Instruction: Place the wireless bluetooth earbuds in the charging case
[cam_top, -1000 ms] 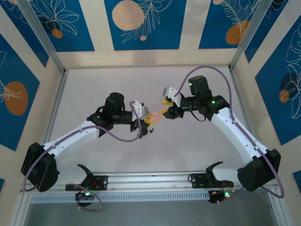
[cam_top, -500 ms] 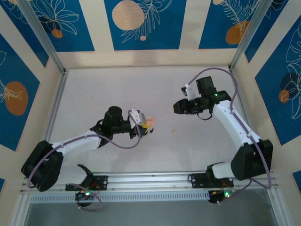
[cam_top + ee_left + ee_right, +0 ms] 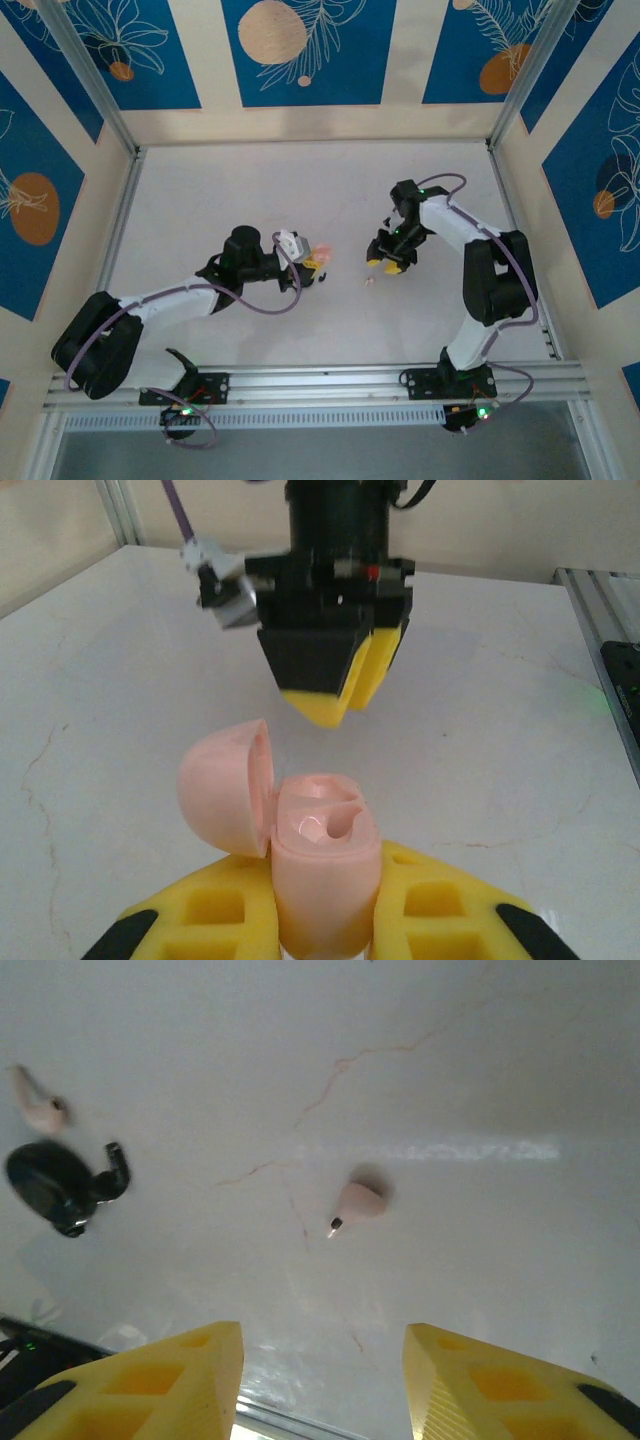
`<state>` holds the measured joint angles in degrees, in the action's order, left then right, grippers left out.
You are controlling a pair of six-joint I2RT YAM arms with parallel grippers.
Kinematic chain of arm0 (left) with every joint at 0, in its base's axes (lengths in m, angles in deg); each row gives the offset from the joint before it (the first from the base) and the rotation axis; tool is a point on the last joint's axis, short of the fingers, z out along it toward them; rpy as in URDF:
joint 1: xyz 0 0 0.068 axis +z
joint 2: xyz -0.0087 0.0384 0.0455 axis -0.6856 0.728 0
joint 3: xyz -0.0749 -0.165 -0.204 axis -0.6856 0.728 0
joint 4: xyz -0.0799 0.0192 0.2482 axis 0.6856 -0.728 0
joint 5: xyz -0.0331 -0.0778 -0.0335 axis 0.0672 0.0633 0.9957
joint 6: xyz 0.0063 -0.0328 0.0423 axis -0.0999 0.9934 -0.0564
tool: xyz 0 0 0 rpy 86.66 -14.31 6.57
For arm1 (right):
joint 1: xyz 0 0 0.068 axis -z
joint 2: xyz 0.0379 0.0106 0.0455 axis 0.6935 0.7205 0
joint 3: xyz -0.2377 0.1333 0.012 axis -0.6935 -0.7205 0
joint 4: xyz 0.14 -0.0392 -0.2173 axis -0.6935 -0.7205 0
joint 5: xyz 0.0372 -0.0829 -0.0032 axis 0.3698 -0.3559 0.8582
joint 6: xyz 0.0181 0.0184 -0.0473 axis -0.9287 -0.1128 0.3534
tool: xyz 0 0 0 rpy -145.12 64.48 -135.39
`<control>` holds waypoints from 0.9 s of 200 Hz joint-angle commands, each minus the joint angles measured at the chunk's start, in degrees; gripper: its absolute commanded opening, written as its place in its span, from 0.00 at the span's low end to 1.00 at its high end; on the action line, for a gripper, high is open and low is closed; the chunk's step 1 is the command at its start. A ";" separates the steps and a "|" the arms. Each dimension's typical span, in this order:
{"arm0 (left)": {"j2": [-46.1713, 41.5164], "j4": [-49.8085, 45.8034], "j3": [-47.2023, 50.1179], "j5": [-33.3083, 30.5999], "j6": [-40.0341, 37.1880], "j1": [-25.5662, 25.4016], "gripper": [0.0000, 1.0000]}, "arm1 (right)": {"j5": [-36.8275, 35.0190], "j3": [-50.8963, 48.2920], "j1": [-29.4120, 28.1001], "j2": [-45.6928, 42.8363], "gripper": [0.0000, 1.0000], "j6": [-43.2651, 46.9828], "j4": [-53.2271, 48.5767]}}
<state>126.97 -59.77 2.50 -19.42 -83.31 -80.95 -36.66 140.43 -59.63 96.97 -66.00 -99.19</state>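
The pale pink charging case (image 3: 322, 825) stands upright with its lid (image 3: 225, 785) hinged open to the left, and my left gripper (image 3: 325, 900) is shut on its body. From above, that gripper (image 3: 311, 266) and the case (image 3: 322, 257) sit at the table's middle. My right gripper (image 3: 386, 265) points down just right of them, open and holding nothing. A pale pink earbud (image 3: 357, 1202) lies on the table ahead of its open fingertips, with the gripper (image 3: 320, 1345) above it. This bud (image 3: 368, 281) rests between the two arms. Another pink bud (image 3: 38, 1110) lies further off.
A black rounded piece (image 3: 60, 1185) lies on the table near the second pink bud; I cannot tell whether it is a bud or a case. The white table (image 3: 230, 180) is bounded by metal posts and a rail along the near edge (image 3: 320, 380).
My right gripper has drawn away from the pink case, swung round and come down over the loose pink bud. My left gripper has shifted slightly toward the near edge with the case.
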 commanded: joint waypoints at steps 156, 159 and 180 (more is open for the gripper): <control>0.47 2.45 0.87 0.26 1.86 0.01 0.13 | -3.06 4.31 -4.41 12.70 0.39 -0.69 -0.23; 0.45 2.43 0.87 0.27 1.89 0.04 0.14 | -3.01 4.28 -4.47 12.67 0.39 -0.71 -0.24; 0.30 2.42 0.94 0.27 1.99 0.03 0.13 | -2.89 3.93 -4.65 12.84 0.39 -0.75 -0.22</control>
<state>126.97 -58.61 2.69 -19.44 -82.26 -80.95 -40.51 144.30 -63.74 108.77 -66.20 -98.75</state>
